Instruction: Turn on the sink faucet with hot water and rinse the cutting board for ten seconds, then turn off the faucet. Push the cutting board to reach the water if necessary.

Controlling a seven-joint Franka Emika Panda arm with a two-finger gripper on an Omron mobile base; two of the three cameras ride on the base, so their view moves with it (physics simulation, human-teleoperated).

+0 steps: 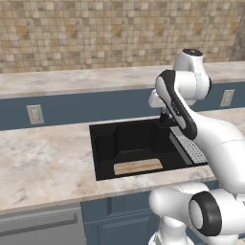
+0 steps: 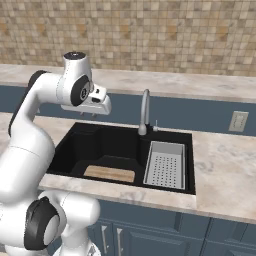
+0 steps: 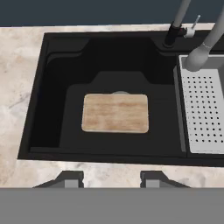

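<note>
Tan cutting board (image 3: 115, 113) flat in sink (image 3: 39, 109), below gripper (image 3: 113, 178).

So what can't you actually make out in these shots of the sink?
- Left base view: the sink faucet is hidden behind the arm.
- Left base view: the arm covers part of the grey tray.
- Hand view: the spout's arch is cut off by the top edge.
- Hand view: the cutting board covers most of the drain.

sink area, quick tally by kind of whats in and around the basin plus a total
cutting board: 1, lying flat on the floor of the sink
perforated drain tray: 1, in the sink's right section
sink faucet: 1, no water running
wall outlets: 2
total: 5
</note>
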